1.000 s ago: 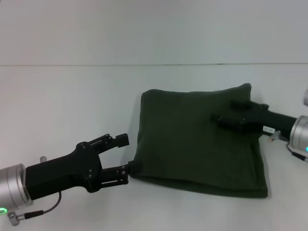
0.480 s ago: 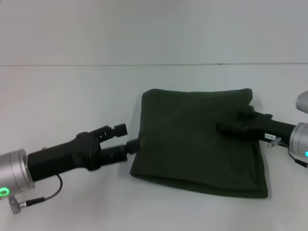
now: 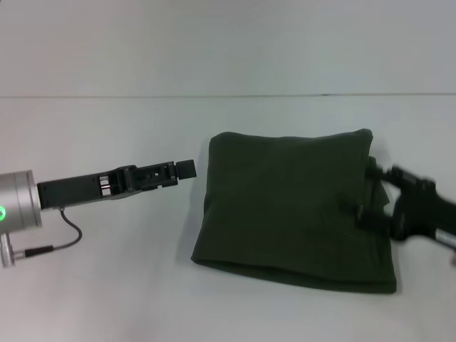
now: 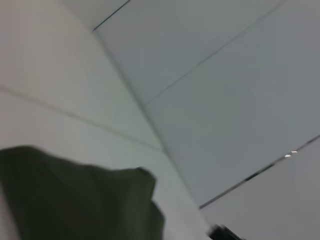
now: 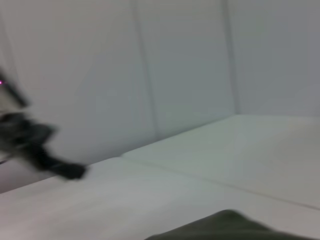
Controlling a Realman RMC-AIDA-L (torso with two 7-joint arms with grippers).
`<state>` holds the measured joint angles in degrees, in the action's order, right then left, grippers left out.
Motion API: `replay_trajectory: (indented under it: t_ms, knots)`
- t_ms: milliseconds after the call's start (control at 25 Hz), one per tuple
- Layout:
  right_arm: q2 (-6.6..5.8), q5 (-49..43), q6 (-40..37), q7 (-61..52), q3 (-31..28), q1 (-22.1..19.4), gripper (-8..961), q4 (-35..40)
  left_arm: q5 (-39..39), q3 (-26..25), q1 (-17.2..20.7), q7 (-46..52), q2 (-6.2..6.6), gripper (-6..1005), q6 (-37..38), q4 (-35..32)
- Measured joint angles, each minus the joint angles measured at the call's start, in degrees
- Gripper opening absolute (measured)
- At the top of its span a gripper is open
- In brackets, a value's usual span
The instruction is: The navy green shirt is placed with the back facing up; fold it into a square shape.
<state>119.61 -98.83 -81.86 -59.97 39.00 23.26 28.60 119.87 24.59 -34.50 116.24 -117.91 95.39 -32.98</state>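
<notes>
The navy green shirt (image 3: pixel 288 206) lies folded into a rough square on the white table, right of the middle in the head view. My left gripper (image 3: pixel 184 169) hovers just off the shirt's left edge, turned side-on, holding nothing. At the shirt's right edge my right gripper (image 3: pixel 370 192) stands open, its fingers spread over the hem and blurred by motion. A corner of the shirt (image 4: pixel 75 200) shows in the left wrist view. Only a sliver of the shirt (image 5: pixel 230 227) shows in the right wrist view, with the left arm (image 5: pixel 35 145) as a dark blur far off.
The white table (image 3: pixel 107 271) stretches around the shirt, with a thin seam line (image 3: pixel 142 95) across its far part. A cable (image 3: pixel 64 235) hangs under the left wrist. Pale wall panels (image 4: pixel 225 100) fill the wrist views.
My left gripper has rolled side-on. The right gripper has slid off the shirt's top toward its right edge.
</notes>
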Motion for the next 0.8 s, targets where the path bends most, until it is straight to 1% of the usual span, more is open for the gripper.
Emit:
replay_trajectory:
  t_ms: [80,120,240,360,440,560,680,800]
  knots:
    - [-0.05,-2.5,-5.0,3.3,0.5,-2.7,900,0.1,2.4,-0.1,-1.5,4.3,0.83,885,-1.3,0.0]
    - [-0.05,-2.5,-5.0,3.3,0.5,-2.7,900,0.1,3.3,-0.1,-2.2,6.4,1.15,884,-2.0,0.0]
    - [0.16,-4.0,-7.6,7.8,0.0,-6.0,900,-0.3,4.9,0.0,-3.6,11.6,1.76,878,-4.6,-0.1]
    - [0.43,-3.9,-8.3,11.9,-0.4,-9.0,900,-0.8,7.4,0.8,-4.9,15.6,2.23,873,-7.6,0.0]
    - [0.29,-3.9,-8.3,13.3,-0.4,-10.2,900,-1.6,9.2,1.7,-5.7,17.4,2.45,869,-9.4,0.2]
    - [0.16,-4.0,-8.3,14.4,-0.4,-11.3,900,-2.0,10.4,4.5,-6.6,19.4,2.49,864,-12.3,0.5]
    - [0.16,-4.3,-8.4,15.2,-0.4,-12.2,900,-2.0,10.7,8.4,-7.4,20.9,2.04,859,-15.5,0.8]
    - [0.05,-4.3,-8.5,15.3,-0.4,-12.4,900,-2.1,10.7,10.1,-8.3,21.2,1.64,853,-17.2,2.0]
